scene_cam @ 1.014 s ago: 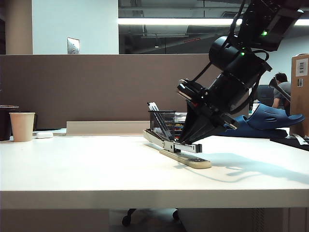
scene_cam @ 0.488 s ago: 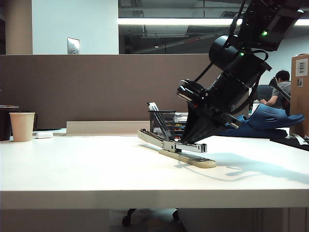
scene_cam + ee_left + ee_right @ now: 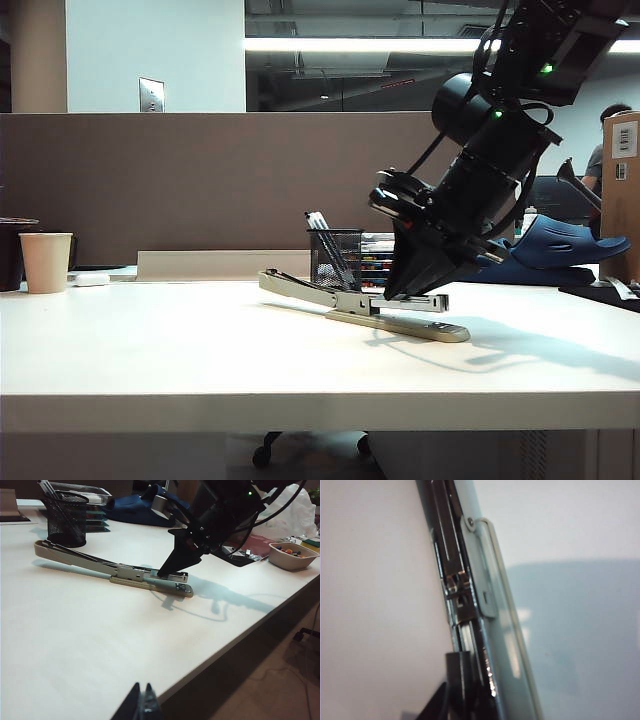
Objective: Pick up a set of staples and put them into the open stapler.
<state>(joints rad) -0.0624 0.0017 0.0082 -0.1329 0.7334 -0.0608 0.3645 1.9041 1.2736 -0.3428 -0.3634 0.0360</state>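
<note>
Stapler (image 3: 365, 305) under my right jaws: shiny bare metal magazine, matte beige base. Worktop (image 3: 200, 350) is smooth, matte white; black wire-mesh pen holder (image 3: 336, 258) behind.

On your counter (image 3: 150, 350): stapler (image 3: 360, 305) at centre, lying lengthwise; pen holder (image 3: 335, 258) just behind it; paper cup (image 3: 46, 262) far left. Right gripper (image 3: 400, 292) bears down on the stapler's magazine. Left gripper (image 3: 141, 702) sits well apart, at the counter's near edge.

You've got the stapler (image 3: 365, 305) flat on the table, beige base, grey arm swung open; staples not visible (maybe hidden).
</note>
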